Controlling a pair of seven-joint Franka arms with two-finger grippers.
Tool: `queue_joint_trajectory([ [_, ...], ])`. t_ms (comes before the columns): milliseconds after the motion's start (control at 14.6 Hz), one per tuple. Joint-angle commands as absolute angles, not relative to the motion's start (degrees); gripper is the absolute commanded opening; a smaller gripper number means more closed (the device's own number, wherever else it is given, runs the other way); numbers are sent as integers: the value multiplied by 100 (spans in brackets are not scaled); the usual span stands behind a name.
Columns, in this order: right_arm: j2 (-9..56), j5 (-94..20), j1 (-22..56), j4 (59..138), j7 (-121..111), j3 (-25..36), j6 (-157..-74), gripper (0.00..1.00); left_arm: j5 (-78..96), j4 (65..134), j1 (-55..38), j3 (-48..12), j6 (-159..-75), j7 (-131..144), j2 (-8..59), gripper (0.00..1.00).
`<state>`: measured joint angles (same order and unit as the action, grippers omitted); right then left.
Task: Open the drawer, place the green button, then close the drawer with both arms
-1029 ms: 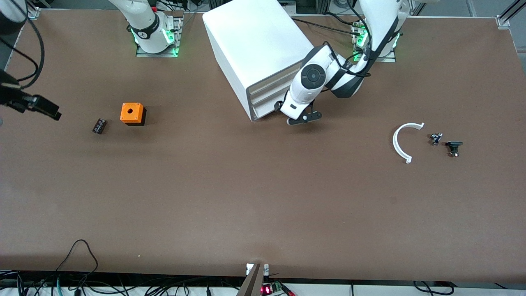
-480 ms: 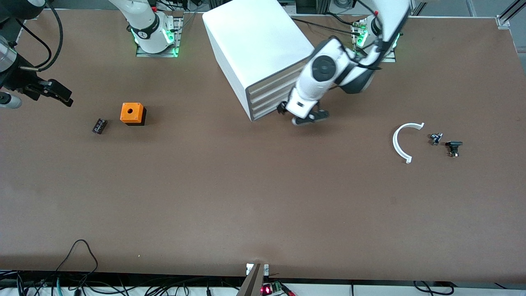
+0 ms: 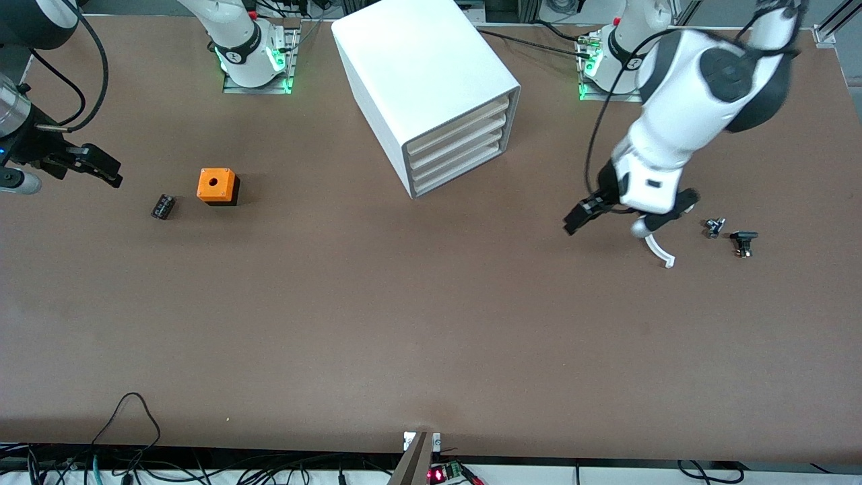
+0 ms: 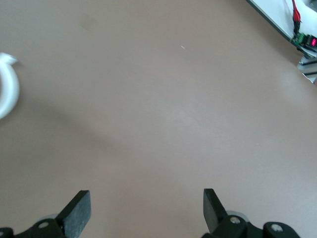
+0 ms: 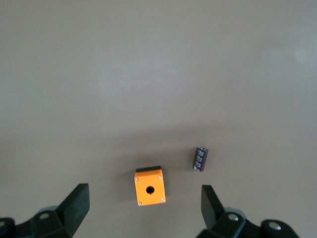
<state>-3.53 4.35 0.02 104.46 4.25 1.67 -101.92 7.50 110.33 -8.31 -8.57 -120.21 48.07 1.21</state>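
The white cabinet point(image 3: 431, 74) stands at the table's back middle. Its bottom drawer point(image 3: 461, 172) looks shut, like the three above it. No green-capped button shows in any view. My left gripper point(image 3: 630, 214) is open and empty, up in the air over a white curved strip point(image 3: 663, 254). In the left wrist view the gripper point(image 4: 146, 210) is over bare table, with the strip point(image 4: 7, 91) at the view's edge. My right gripper point(image 3: 84, 167) is open and empty, high over the right arm's end of the table. In its own view point(image 5: 143, 210) it frames the orange cube.
An orange cube with a hole point(image 3: 217, 186) point(image 5: 149, 188) and a small black cylinder point(image 3: 162, 206) point(image 5: 200, 158) lie toward the right arm's end. Two small dark parts point(image 3: 714, 227) point(image 3: 743, 242) lie beside the white strip toward the left arm's end.
My left gripper left the cabinet's bottom drawer front and swung toward the left arm's end, rising over the white strip. My right gripper shifted slightly near the table's end.
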Motion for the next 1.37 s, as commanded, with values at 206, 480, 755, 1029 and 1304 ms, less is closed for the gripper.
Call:
queue_joint_trajectory([
  [206, -133, 325, -18, 9941, 97, 193, -9826, 100, 362, 9907, -650, 87, -9803, 2753, -97, 100],
  [480, -88, 308, -35, 9861, 97, 211, -9809, 100, -474, 9703, -642, 97, -9308, 2339, -185, 100],
  [755, -88, 308, -44, 9853, 88, 211, -9756, 100, -439, 9730, -176, 79, -9273, 1514, -193, 100],
  [1029, -88, 308, -44, 9853, 88, 211, -9694, 100, -422, 9501, -167, 79, -9272, 1529, -27, 100],
  [1304, -88, 308, -44, 9853, 88, 211, -9651, 100, -387, 9475, -97, 97, -9272, 1521, 35, 100],
])
